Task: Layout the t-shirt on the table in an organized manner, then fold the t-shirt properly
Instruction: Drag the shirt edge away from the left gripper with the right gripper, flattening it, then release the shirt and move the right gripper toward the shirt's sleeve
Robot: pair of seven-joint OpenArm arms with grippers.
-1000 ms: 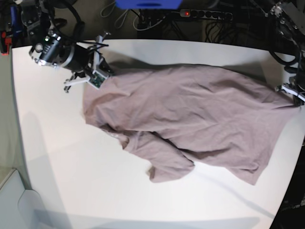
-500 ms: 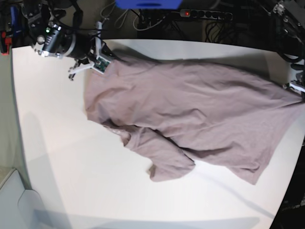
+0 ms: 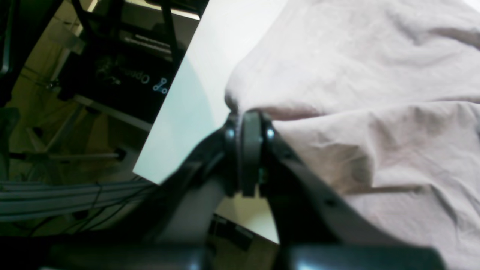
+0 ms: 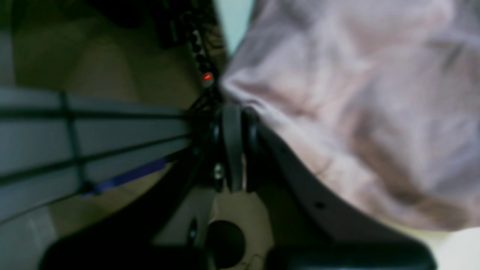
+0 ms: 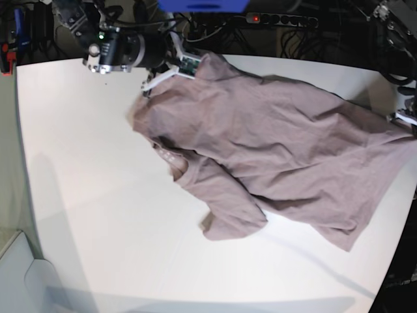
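Observation:
The mauve t-shirt lies rumpled across the back and right of the white table, with one sleeve folded toward the front. My right gripper is shut on a raised corner of the cloth at the table's back edge; in the right wrist view its closed fingertips pinch the blurred t-shirt. My left gripper is at the far right edge, shut on the shirt's hem. In the left wrist view the gripper pinches a fold of the t-shirt beside the table edge.
A power strip with a red light, cables and a blue object lie behind the table. A pale bin stands at the front left corner. The table's straight edge runs close beside the left gripper.
My right gripper has carried its shirt corner back and to the view's right. The shirt's left side followed and drew in. The left gripper has hardly moved.

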